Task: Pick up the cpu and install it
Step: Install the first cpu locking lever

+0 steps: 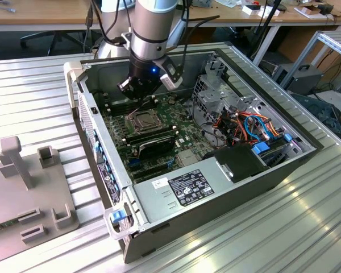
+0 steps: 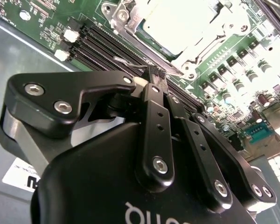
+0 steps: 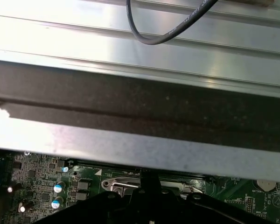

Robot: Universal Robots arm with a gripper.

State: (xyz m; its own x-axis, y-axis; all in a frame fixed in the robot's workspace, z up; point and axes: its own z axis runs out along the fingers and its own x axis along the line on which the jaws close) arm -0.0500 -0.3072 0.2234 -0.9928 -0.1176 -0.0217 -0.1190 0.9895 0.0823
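While gripper (image 2: 154, 77) hovers — socket (image 1: 142, 119) below.

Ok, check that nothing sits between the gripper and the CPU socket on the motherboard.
The socket's raised metal lever does. In the second wrist view the gripper hangs just above the motherboard, over the memory slots beside the CPU socket, with the lever reaching up to its tip.

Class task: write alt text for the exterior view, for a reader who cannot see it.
A robot arm's gripper reaches into an open computer case lying on a ribbed metal table, just above the motherboard's CPU socket. Coloured cables fill the case toward the exterior view's right.
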